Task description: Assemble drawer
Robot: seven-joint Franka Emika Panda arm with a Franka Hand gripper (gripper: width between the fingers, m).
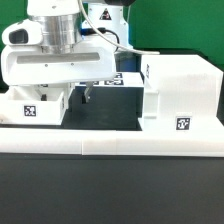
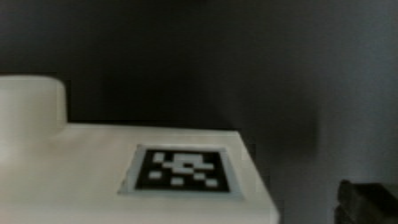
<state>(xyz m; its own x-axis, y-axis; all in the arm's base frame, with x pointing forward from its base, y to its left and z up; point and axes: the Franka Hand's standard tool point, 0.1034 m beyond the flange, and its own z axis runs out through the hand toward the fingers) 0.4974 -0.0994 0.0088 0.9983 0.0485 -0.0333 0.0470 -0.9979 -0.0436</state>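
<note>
**Drawer parts apart, jaws low between them**

Drawer housing (image 1: 176, 92), the tall white box, stands well off from the jaws toward the exterior view's right. A lower tray (image 1: 35, 108) sits just beside the jaws toward the exterior view's left. Both rest on the dark surface (image 1: 108, 112), behind a long white border bar (image 1: 110, 146). By my judgement nothing is joined yet.

The parts look like moulded plastic, so probably light, stiff, smooth and somewhat slippery. A pinch across a thin tray wall should hold best. The broad housing is likelier to be pushed or braced than spanned.

The exterior view gives the layout, but the arm's white body hides most of the jaws. Only the fingers (image 1: 86, 96) show beneath it. The wrist view adds a flat white face with a tag (image 2: 183, 170) close below the jaws, and one dark fingertip (image 2: 366, 200). I cannot tell which part that face belongs to. The exterior view shows the jaws spread, and nothing is seen held.
</note>
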